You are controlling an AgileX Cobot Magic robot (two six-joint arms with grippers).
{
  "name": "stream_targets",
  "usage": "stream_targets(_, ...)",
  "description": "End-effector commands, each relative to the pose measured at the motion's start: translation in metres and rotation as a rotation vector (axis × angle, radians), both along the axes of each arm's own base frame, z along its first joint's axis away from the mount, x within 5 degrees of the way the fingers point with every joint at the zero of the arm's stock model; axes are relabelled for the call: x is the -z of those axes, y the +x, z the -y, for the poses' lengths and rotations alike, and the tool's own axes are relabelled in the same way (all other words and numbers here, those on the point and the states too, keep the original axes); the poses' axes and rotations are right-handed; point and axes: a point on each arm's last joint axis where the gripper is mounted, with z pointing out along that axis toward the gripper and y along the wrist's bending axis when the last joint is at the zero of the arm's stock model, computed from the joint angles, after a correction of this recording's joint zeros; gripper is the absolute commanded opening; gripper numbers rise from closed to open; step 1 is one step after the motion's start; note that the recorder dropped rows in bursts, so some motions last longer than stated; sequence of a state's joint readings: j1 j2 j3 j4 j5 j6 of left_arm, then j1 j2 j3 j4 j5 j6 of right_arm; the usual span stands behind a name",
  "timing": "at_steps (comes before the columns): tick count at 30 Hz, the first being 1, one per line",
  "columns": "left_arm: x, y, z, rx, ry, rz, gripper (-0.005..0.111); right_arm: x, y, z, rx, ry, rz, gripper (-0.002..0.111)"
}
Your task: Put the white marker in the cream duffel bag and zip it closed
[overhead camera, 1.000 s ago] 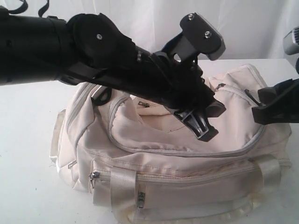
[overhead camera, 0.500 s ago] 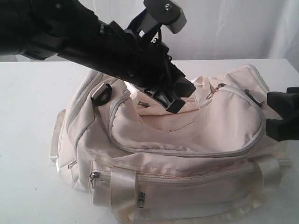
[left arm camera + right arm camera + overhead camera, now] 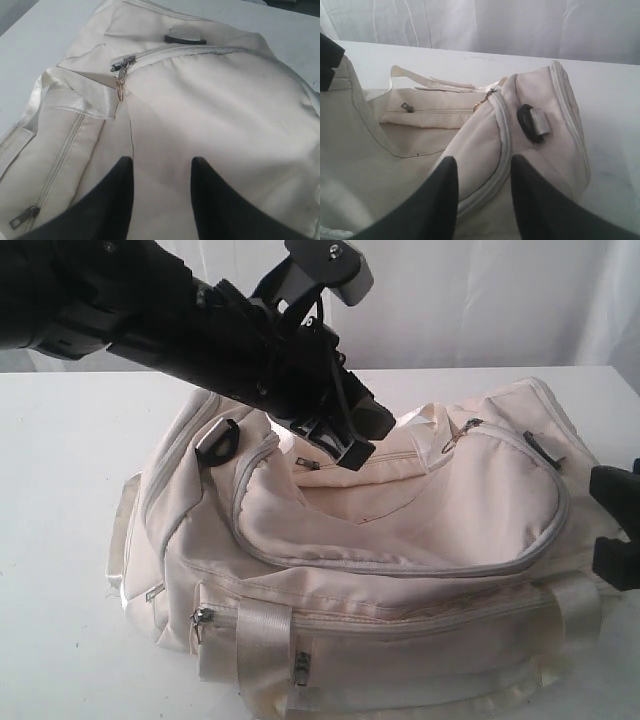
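Left pincer (image 3: 161, 165) spread empty above cream duffel bag (image 3: 400, 530), right pincer (image 3: 483, 162) spread too, bag's contents hidden.

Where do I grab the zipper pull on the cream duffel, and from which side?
Take the small metal ring hanging off the grey zipper slider on the cream fabric duffel bag. It trails loose, clear of the slider, so probably come down from above and pinch across its thin wire.
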State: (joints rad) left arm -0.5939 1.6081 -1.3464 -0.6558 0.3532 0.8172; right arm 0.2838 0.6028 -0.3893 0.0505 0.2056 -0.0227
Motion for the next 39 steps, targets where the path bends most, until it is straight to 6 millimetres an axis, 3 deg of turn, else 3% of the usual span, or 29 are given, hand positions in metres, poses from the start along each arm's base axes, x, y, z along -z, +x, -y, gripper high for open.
stream_targets(1,-0.003,-0.003,-0.003,-0.005,-0.01,-0.009,0.043,0.003,-0.002,0.001,0.011,0.02,0.001,0.034)
stream_targets(10,-0.002,-0.002,-0.003,-0.004,0.003,-0.003,0.043,0.016,-0.005,0.002,0.024,0.063,-0.026,0.034)
stream_targets(27,-0.029,-0.008,-0.022,-0.055,-0.041,0.059,0.043,0.014,-0.013,0.004,0.021,0.076,-0.015,0.034)
stream_targets(39,-0.031,-0.01,-0.023,-0.047,-0.042,0.048,0.043,0.014,-0.013,0.004,0.021,0.076,-0.015,0.034)
